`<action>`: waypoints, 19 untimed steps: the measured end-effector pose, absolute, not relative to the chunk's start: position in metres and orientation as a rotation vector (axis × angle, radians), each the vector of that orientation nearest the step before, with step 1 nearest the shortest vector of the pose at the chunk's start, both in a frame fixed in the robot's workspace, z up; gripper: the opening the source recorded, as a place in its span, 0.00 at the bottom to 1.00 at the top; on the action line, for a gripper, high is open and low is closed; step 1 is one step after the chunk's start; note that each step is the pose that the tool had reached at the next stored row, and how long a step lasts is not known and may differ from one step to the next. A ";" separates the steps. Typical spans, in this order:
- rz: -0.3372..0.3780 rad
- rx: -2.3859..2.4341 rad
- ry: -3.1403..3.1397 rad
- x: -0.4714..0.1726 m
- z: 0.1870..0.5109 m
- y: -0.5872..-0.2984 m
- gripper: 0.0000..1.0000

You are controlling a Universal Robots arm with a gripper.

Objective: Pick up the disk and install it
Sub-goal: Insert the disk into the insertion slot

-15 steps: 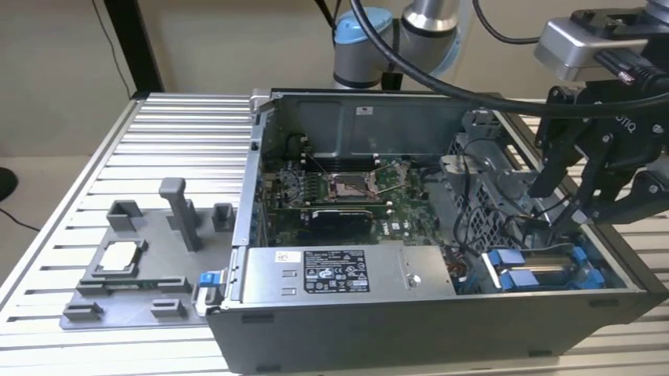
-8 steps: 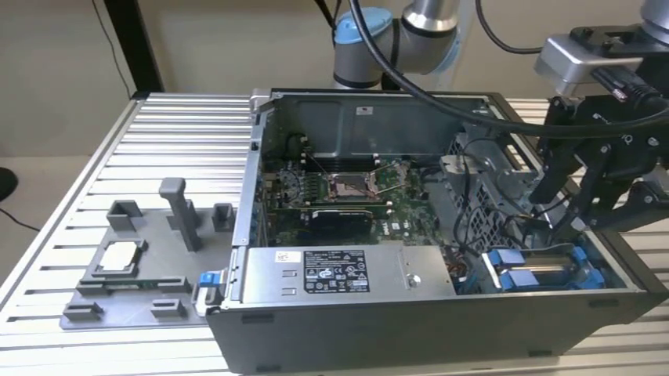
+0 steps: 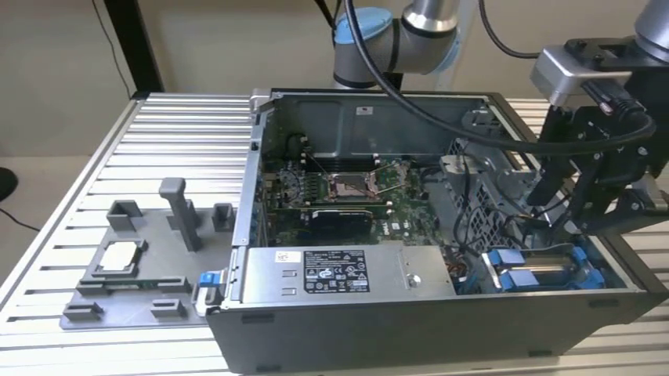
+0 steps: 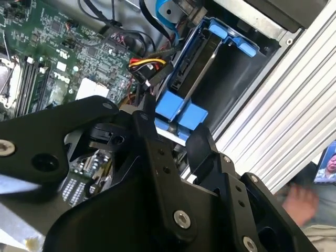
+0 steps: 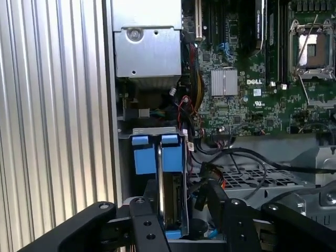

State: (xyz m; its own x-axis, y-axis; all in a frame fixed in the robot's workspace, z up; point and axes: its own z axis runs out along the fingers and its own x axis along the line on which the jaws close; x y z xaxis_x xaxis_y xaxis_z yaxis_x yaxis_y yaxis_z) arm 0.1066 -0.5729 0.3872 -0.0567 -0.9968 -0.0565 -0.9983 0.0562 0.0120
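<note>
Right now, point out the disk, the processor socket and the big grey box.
disk [image 5: 169, 194], first wrist view, on its narrow edge between the blue tabs.
processor socket [image 3: 353, 185], exterior view, on the socket's middle.
grey box [image 3: 334, 272], exterior view, on its black label.

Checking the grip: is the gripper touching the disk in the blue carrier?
Cannot tell. In the first wrist view the gripper straddles the near end of the disk, but neither contact nor a gap shows plainly.

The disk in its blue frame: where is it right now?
The disk stands on edge in the corner bay of the open computer case, at the exterior view's lower right, directly below the gripper.
</note>
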 end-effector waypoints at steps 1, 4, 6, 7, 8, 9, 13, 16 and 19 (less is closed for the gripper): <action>0.078 -2.130 2.260 0.107 0.386 -0.573 1.00; 0.087 -2.116 2.264 0.107 0.384 -0.572 1.00; 0.089 -2.110 2.266 0.107 0.383 -0.572 1.00; 0.090 -2.109 2.266 0.107 0.383 -0.572 1.00; 0.090 -2.109 2.266 0.107 0.383 -0.572 1.00; 0.090 -2.108 2.266 0.107 0.383 -0.572 1.00; 0.090 -2.108 2.266 0.107 0.382 -0.571 1.00; 0.089 -2.107 2.266 0.107 0.380 -0.569 1.00; 0.089 -2.105 2.266 0.107 0.376 -0.566 1.00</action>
State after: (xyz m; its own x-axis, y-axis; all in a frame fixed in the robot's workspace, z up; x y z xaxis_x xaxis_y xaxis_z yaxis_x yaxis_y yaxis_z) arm 0.1067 -0.5665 0.3759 -0.0738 -0.9945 -0.0740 -0.9973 0.0733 0.0094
